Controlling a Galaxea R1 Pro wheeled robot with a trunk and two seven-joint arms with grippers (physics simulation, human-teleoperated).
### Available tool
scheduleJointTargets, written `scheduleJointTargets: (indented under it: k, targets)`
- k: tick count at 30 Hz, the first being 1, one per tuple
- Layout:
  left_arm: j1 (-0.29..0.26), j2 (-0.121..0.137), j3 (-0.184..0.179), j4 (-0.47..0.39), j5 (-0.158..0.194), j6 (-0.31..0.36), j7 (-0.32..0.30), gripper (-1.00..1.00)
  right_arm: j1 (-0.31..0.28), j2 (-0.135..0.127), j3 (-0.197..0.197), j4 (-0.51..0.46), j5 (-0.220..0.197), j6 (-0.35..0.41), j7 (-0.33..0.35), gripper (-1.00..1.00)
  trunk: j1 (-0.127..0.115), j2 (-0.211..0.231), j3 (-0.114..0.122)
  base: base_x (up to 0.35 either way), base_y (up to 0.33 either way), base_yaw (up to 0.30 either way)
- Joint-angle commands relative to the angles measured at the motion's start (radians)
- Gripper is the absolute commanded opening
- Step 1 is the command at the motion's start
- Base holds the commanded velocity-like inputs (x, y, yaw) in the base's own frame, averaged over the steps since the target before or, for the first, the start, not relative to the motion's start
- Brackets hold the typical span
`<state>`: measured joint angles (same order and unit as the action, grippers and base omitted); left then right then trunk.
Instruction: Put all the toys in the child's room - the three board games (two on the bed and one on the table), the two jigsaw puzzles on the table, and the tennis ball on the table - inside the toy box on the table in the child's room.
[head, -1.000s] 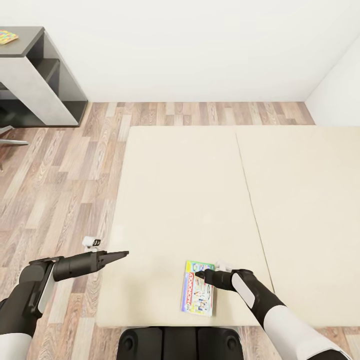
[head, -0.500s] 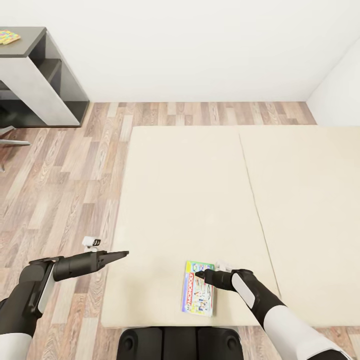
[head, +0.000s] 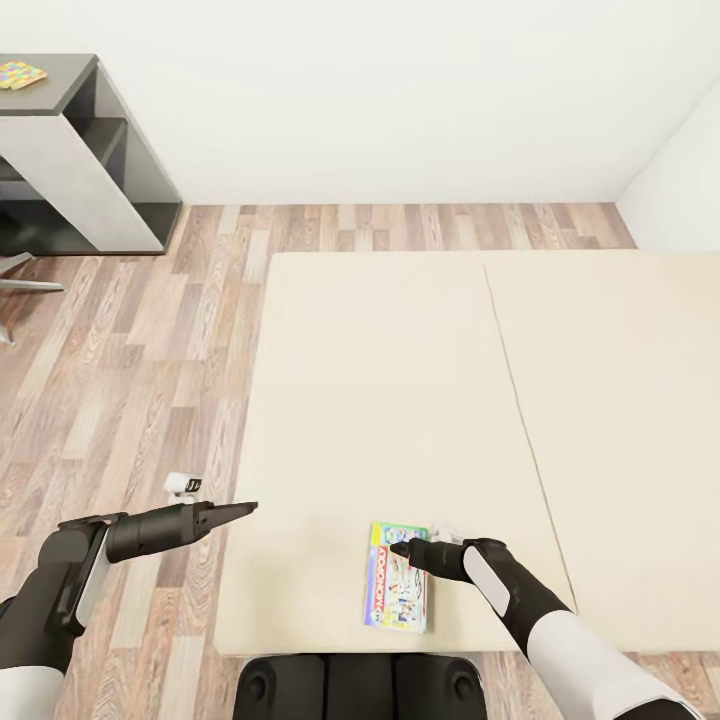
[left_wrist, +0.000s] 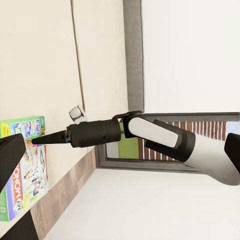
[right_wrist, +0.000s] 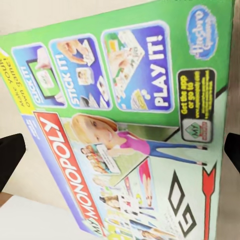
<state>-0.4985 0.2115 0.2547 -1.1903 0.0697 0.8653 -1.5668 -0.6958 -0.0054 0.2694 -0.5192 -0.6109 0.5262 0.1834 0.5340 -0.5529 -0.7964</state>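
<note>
I've got the Monopoly box (head: 398, 577) lying flat on the bed (head: 400, 400), close to the bed's near edge and about midway between its left side and the seam in the mattress. Print faces up; red "MONOPOLY" banner runs along the box's long side.

Right pincer (head: 400, 548) sits above the box's far end. In the right wrist view the box (right_wrist: 125, 125) lies between the two dark fingertips (right_wrist: 11, 157), which stand wide apart at either side of the frame. So the jaws are spread well open. Can't tell from the head view whether the tips touch the box or hang just over it.

Left pincer (head: 240, 509) is held out over the bed's left edge, pointing toward the middle of the mattress, well apart from the box. Its fingers are spread wide open, nothing between them. The left wrist view shows the right arm (left_wrist: 150, 132) reaching across with the box (left_wrist: 25, 165) below its tip.

One puzzle mat (head: 20, 73) lies on the dark grey worktop (head: 60, 80) at the far left, across the wood floor (head: 130, 350) from the bed. It's near that worktop's left end as far as I can see; the rest is cut off by the frame.
</note>
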Motion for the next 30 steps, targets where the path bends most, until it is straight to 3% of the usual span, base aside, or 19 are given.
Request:
scheduleJointTargets:
  k: [1,30]
  targets:
    - [0.000,0.000,0.000,0.000,-0.001,0.011,-0.004,1.00,0.000,0.000,0.002,-0.001,0.002,0.003,0.002,1.00,0.000,-0.001,-0.001,0.000,0.078,0.000]
    - [-0.001,0.000,0.000,0.000,0.001,0.011,-0.004,1.00,0.000,-0.004,0.002,-0.001,0.002,0.003,0.004,1.00,0.000,-0.001,-0.001,0.000,0.076,0.000]
